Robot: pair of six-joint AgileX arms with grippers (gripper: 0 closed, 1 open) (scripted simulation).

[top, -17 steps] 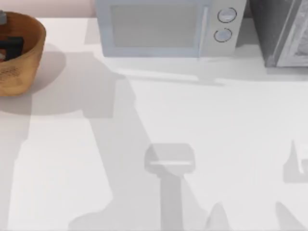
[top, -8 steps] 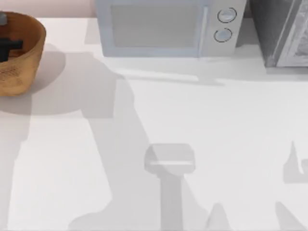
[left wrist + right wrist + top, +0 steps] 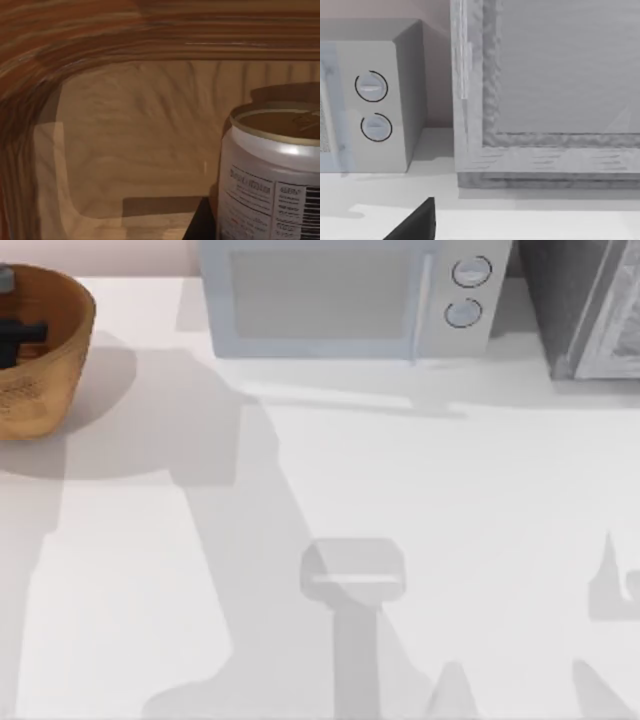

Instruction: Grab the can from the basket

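Left wrist view sits inside the basket (image 3: 115, 150), beside the can (image 3: 272, 175); its label print is unreadable. Top view catches the left gripper (image 3: 18, 337) there, grip unclear.

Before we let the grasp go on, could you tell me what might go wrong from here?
1. The left hand works inside the basket near its rim, so lifting could catch the wicker wall and drag the basket.
2. The can sits at the left wrist view's edge, so the hand may be off-centre and tip it.
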